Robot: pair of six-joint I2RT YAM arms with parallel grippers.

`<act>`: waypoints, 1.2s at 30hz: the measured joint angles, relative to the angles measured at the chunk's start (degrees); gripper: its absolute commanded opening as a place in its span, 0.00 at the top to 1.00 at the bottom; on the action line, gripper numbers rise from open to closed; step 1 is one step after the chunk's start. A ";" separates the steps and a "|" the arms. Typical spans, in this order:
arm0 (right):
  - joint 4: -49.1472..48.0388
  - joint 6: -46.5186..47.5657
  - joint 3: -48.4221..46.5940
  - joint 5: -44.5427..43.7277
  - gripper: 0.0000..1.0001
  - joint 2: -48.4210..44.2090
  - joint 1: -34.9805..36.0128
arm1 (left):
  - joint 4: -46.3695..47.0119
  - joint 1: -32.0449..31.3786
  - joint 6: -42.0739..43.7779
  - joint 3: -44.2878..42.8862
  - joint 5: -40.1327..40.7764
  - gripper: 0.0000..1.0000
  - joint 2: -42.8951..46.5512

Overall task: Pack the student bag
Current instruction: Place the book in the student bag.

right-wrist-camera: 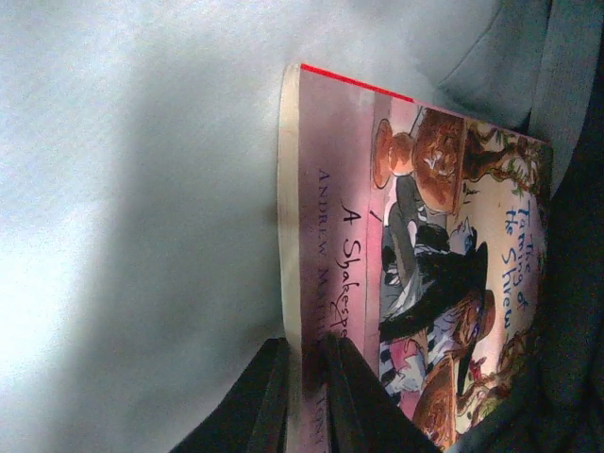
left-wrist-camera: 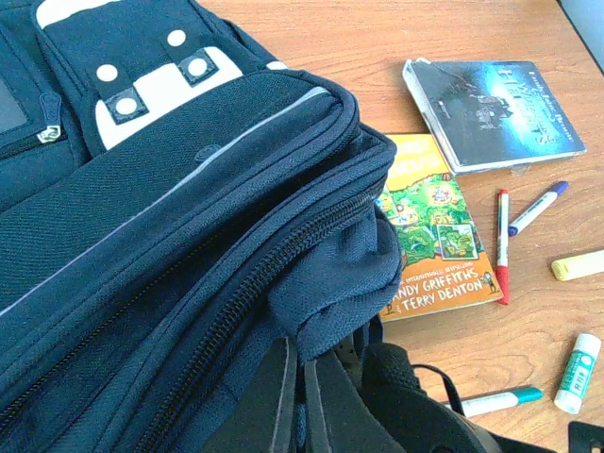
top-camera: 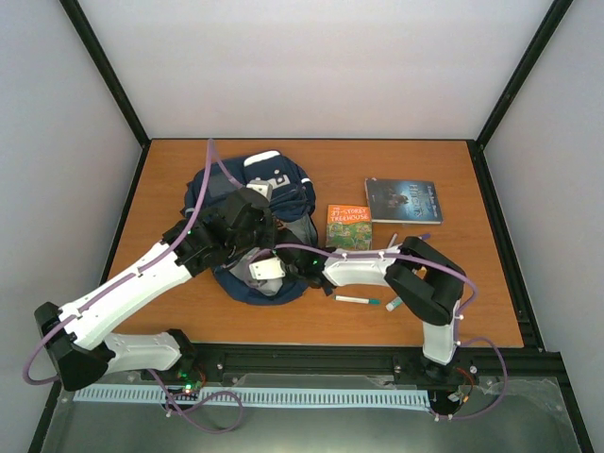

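Note:
The navy student bag lies at the table's middle left, its mouth toward the arms; its zipped rim fills the left wrist view. My left gripper is shut on a fold of the bag's fabric at the opening. My right gripper reaches into the bag, so its tips are hidden from above. In the right wrist view it is shut on the edge of a pink illustrated paperback, which stands against the pale grey lining.
An orange paperback lies just right of the bag, and a dark hardback beyond it. A red pen, blue marker, yellow highlighter, glue stick and teal marker lie scattered nearby.

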State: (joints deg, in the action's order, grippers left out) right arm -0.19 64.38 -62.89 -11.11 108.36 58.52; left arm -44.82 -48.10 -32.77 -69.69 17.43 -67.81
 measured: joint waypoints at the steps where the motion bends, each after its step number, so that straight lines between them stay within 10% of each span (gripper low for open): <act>1: -0.35 -0.13 0.44 0.00 0.93 -0.17 0.04 | 0.02 0.00 0.00 0.00 0.00 0.99 0.00; 18: -4.31 -2.23 8.48 -5.95 0.97 -15.91 3.52 | 0.04 0.13 0.42 0.13 0.31 0.99 -0.92; 36: -27.52 7.82 15.80 -12.15 0.97 -6.88 3.41 | 0.11 0.68 0.55 0.46 -0.42 0.99 -1.03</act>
State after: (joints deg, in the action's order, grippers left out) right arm -27.70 72.20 -47.09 -23.27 101.47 61.93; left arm -44.71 -47.42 -32.23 -69.23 17.02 -68.84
